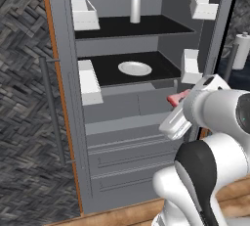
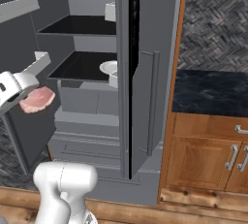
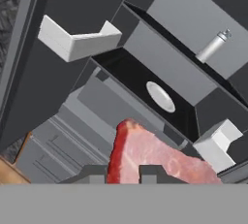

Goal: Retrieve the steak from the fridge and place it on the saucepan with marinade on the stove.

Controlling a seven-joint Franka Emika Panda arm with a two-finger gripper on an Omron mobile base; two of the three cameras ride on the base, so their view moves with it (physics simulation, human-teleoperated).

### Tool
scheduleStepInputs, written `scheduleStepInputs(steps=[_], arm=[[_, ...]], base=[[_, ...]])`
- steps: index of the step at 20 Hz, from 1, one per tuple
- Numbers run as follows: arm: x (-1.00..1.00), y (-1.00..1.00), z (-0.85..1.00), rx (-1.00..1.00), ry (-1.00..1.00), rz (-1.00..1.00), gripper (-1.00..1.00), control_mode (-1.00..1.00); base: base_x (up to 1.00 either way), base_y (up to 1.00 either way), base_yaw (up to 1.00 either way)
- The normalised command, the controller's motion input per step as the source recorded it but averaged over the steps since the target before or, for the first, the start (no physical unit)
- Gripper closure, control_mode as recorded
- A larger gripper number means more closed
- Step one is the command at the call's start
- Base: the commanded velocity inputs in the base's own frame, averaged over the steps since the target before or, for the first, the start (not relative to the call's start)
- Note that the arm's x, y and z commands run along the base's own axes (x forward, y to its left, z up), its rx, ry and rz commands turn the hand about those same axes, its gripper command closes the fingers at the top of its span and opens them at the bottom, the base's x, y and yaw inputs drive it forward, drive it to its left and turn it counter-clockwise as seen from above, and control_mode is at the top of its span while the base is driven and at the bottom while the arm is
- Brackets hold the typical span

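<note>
Steak point(image 3: 145, 157) | clamped in pincer point(image 3: 123, 172), held in the air outside the open fridge point(image 1: 122, 137), in front of its drawers | step: retrieval done, carry in hand | next: likely turn the base toward stove and find the saucepan, keeping grip firm

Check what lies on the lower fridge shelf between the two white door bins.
A round white plate lies alone on the lower black shelf, between the left bin and right bin, in the left base view.
</note>
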Motion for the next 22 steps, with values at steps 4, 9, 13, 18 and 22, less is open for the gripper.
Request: scheduleStepInputs(steps=[4, 9, 13, 18, 22], arm=[[0.12, 0.00, 0.00, 0.00, -0.07, -0.02, 1.00, -1.00], [0.00, 0.00, 0.00, 0.00, 0.00, 0.00, 1.00, -1.00], [0.00, 0.00, 0.00, 0.00, 0.00, 0.00, 1.00, -1.00], [0.00, 0.00, 0.00, 0.00, 0.00, 0.05, 1.00, -1.00], [0.00, 0.00, 0.00, 0.00, 0.00, 0.00, 1.00, 1.00]], base=[[0.00, 0.00, 0.00], [0.00, 0.00, 0.00], [0.00, 0.00, 0.00], [0.00, 0.00, 0.00], [-0.52, -0.09, 0.45]])
